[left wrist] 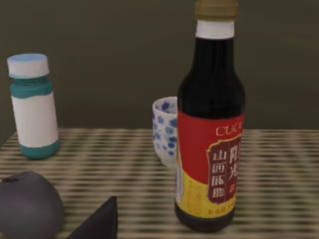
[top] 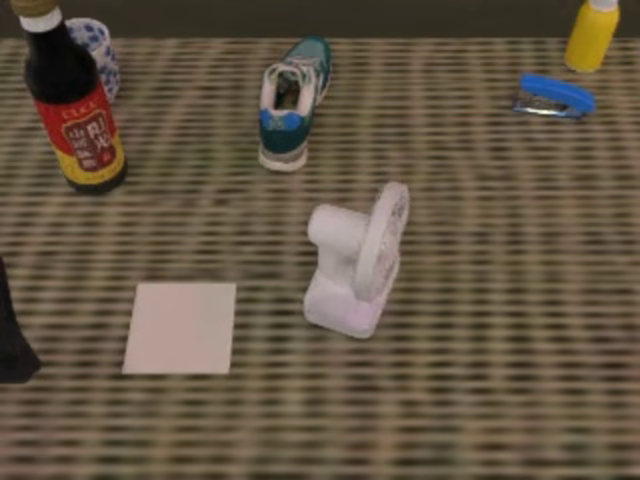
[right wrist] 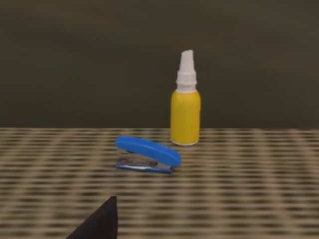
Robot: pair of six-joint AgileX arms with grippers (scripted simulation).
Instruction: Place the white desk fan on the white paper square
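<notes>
Black shape at the left edge: part of the left arm (top: 14, 335), parked low at the table's left side; whether its fingers are spread or pressed together cannot be told.
Right arm: not seen from above; only a dark tip (right wrist: 99, 221) shows in its own wrist view, and its fingers cannot be judged either.
White paper square (top: 181, 327): lies flat just to the right of the left arm, nothing on it.
White desk fan (top: 356, 263): stands upright further right past the paper, well apart from it, near the table's middle, touched by neither arm.
Teal and white shoe (top: 291, 100): beyond the fan, toward the far edge.
Dark sauce bottle (top: 70, 98): far left, beyond the left arm, red and yellow label.
Blue-patterned cup (top: 96, 50): just behind the bottle.
Teal-capped white bottle (left wrist: 32, 106): seen only in the left wrist view.
Blue stapler (top: 553, 97): far right.
Yellow spray bottle (top: 591, 33): just behind the stapler.
</notes>
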